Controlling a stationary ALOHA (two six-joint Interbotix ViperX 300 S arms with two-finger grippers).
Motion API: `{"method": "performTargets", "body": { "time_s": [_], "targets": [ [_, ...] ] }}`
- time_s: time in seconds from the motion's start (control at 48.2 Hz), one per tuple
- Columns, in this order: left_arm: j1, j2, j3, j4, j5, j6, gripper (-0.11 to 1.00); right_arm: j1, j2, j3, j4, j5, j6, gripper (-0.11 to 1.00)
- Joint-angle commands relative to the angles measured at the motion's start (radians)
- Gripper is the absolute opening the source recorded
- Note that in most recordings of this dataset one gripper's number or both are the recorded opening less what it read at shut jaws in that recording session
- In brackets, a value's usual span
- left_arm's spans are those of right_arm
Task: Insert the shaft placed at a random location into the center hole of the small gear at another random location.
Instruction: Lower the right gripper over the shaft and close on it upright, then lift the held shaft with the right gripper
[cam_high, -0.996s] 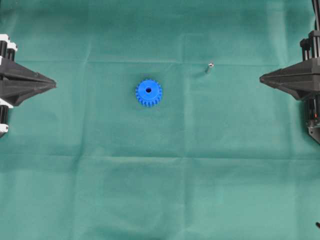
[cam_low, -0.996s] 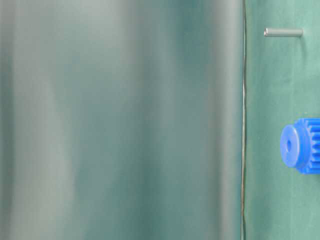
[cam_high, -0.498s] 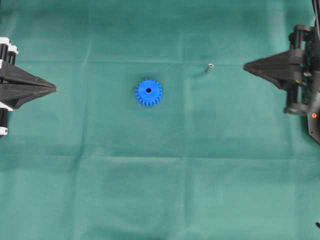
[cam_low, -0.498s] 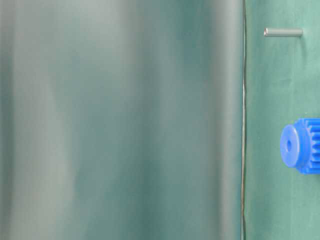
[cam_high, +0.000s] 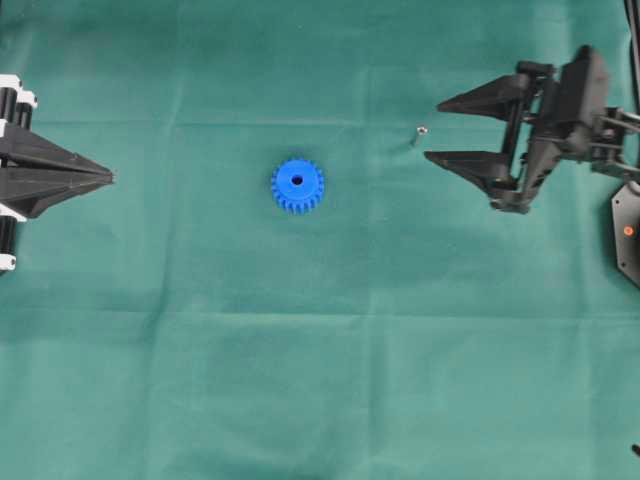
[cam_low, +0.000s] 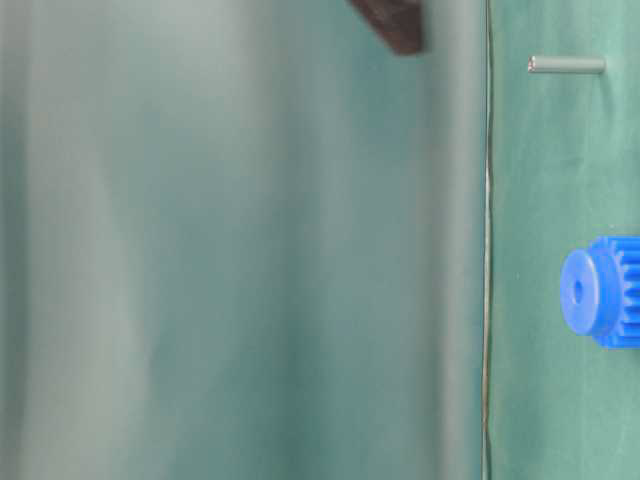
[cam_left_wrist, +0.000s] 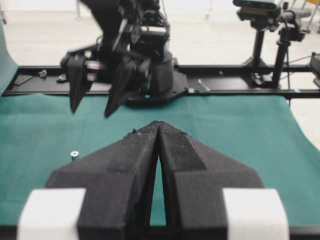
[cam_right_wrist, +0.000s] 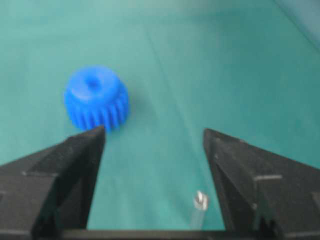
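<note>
Fingers (cam_high: 470, 100) of our right gripper (cam_high: 432, 129) are spread wide, empty, just beside the shaft (cam_high: 419, 134); our left gripper (cam_high: 108, 176) is pinched closed on nothing. To grasp well, we should centre the pin between both tips before closing. It is thin, silvery, standing upright on the green cloth (cam_high: 320, 380), apart from the small gear (cam_high: 297, 186).

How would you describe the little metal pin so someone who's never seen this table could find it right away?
Start at the green cloth covering the table and find the bright blue plastic toothed gear near its middle. Up and to the right in the overhead view, just ahead of the open black right tool, stands the tiny silver-grey metal pin. It is the only shiny, thin thing there.
</note>
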Motion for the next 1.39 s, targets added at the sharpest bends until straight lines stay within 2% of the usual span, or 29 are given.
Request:
{"method": "performTargets", "body": {
  "time_s": [0.0, 0.207, 0.373, 0.788, 0.871, 0.913, 1.058, 1.099, 1.369],
  "targets": [
    [-0.003, 0.011, -0.025, 0.003, -0.002, 0.003, 0.0, -0.009, 0.072, -0.021, 0.012, -0.067, -0.009, 0.8],
    [-0.003, 0.012, -0.025, 0.003, 0.0, 0.003, 0.0, -0.034, 0.212, -0.023, 0.035, -0.172, -0.009, 0.8],
    [-0.002, 0.012, -0.023, 0.003, 0.0, 0.003, 0.0, -0.058, 0.293, -0.021, 0.044, -0.212, -0.009, 0.8],
    [0.0, 0.014, -0.021, 0.003, 0.0, 0.003, 0.0, -0.072, 0.337, -0.038, 0.049, -0.221, -0.012, 0.75],
    [0.0, 0.012, -0.021, 0.003, 0.0, 0.003, 0.0, -0.075, 0.337, -0.038, 0.049, -0.219, -0.012, 0.68],
    [-0.002, 0.012, -0.021, 0.003, 0.0, 0.003, 0.0, -0.077, 0.337, -0.038, 0.049, -0.216, -0.012, 0.6],
    [-0.002, 0.012, -0.021, 0.003, 0.002, 0.003, 0.0, -0.078, 0.337, -0.038, 0.049, -0.216, -0.014, 0.21],
    [-0.002, 0.012, -0.021, 0.003, 0.002, 0.003, 0.0, -0.078, 0.336, -0.04, 0.049, -0.215, -0.014, 0.14],
    [-0.002, 0.012, -0.021, 0.003, 0.003, 0.003, 0.0, -0.078, 0.336, -0.04, 0.049, -0.192, -0.014, 0.13]
  ]
}}
